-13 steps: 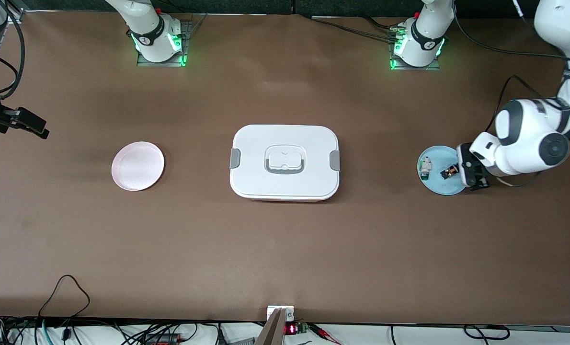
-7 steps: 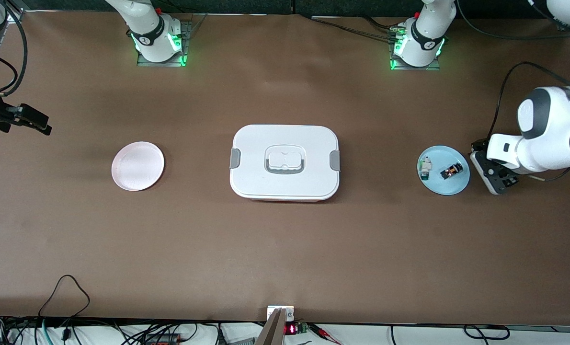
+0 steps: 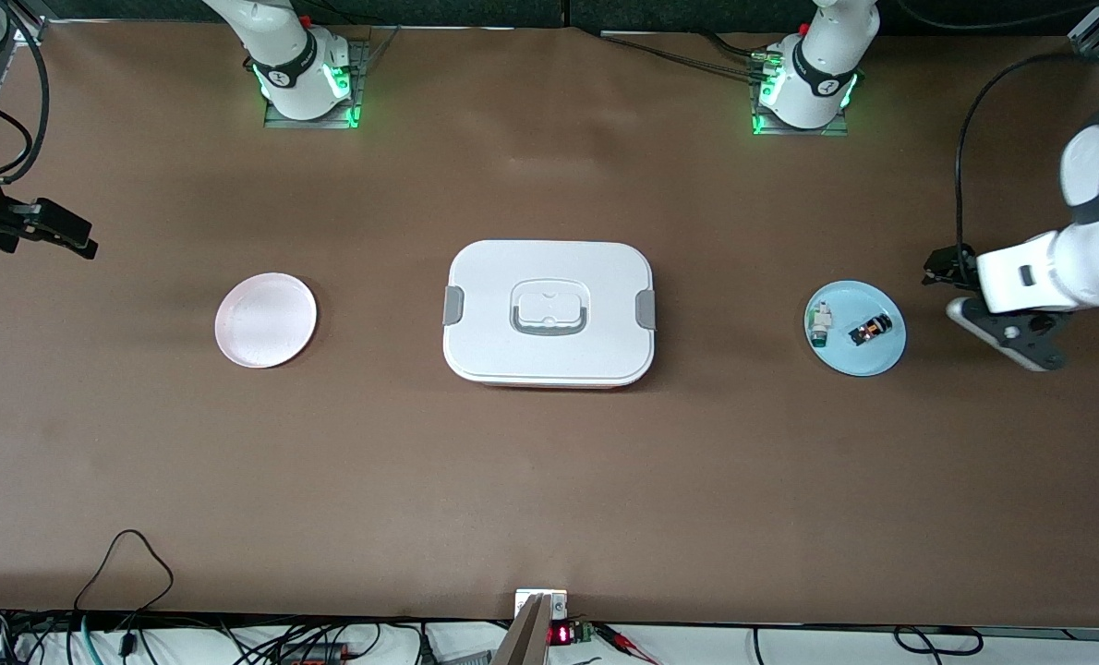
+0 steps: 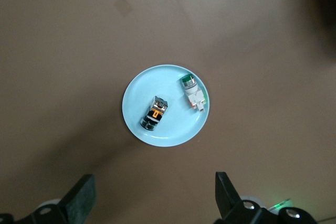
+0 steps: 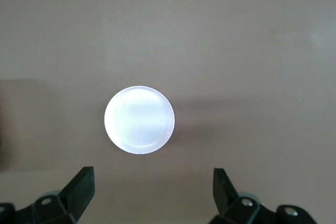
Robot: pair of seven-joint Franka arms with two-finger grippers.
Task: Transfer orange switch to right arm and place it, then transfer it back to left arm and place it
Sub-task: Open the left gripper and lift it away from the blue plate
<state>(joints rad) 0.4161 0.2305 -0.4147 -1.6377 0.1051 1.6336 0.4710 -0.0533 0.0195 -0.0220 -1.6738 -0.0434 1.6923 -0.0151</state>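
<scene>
Plainly, the orange switch (image 3: 868, 330) lies on its side in the pale blue plate (image 3: 885, 361) toward the left arm's end of the table, just beside a small white-and-green component (image 3: 819, 324) that shares the plate without touching it; in the left wrist view the switch (image 4: 154, 113) shows a black body with an orange mark and a shiny metallic end, though its round orange face is hard to make out. Up in the air past the plate's outer rim hangs the left gripper (image 3: 1011, 334), over bare table, holding nothing, and its arm is cut off by the frame edge; its two black fingers (image 4: 81, 199) stand spread wide, only their tips showing (the rest is out of the wrist view). At the other end the right gripper (image 3: 46, 236) hovers over the table's edge, its arm mostly out of frame, fingers (image 5: 80, 188) likewise wide apart and empty, with the pink plate (image 5: 139, 119) bare below it. Between the two plates sits the box (image 3: 549, 312), lid closed, its reddish bottom edge barely visible.
</scene>
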